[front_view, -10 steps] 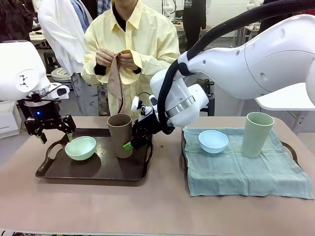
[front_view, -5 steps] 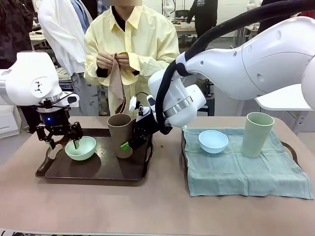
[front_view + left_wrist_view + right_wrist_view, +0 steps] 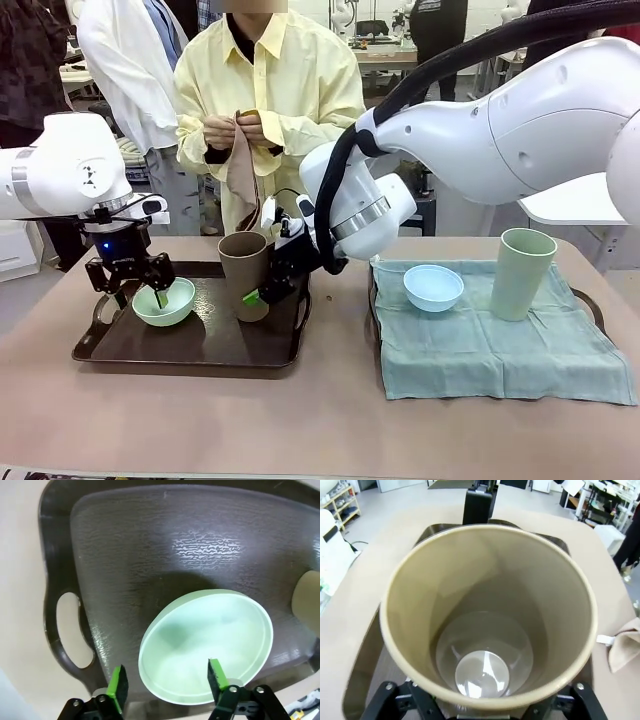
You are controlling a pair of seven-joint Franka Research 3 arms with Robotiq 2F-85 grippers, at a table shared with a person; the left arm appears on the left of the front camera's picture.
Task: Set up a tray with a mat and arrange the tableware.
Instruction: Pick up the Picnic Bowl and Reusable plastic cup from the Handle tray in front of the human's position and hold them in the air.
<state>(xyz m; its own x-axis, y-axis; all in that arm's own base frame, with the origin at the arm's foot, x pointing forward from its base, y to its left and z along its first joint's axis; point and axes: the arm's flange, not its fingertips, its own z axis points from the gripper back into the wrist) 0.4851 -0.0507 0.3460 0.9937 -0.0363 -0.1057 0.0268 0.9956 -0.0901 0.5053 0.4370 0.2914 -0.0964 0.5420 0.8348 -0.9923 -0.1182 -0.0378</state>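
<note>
On the dark brown tray [image 3: 200, 345] at the left stand a mint green bowl [image 3: 163, 302] and a brown tumbler [image 3: 243, 270]. My left gripper [image 3: 142, 290] hangs low over the bowl's left rim. In the left wrist view the bowl [image 3: 210, 635] lies under the open gripper [image 3: 167, 687], with one finger outside the rim and the other inside. My right gripper [image 3: 262, 290] is shut on the brown tumbler's [image 3: 490, 615] right side. The person holds up a tan mat [image 3: 242, 175] with both hands. A second tray [image 3: 590, 300] carries a green mat [image 3: 500, 350], a light blue bowl [image 3: 433, 287] and a pale green tumbler [image 3: 524, 272].
The right arm's big white body [image 3: 500, 130] reaches across the middle above the table. The person stands at the far edge behind the left tray. Bare tabletop [image 3: 300, 420] runs along the near edge.
My left arm has swung right and down from the tray's left handle onto the mint bowl. The right gripper has closed on the tumbler. The person's hands have lowered the tan mat a little.
</note>
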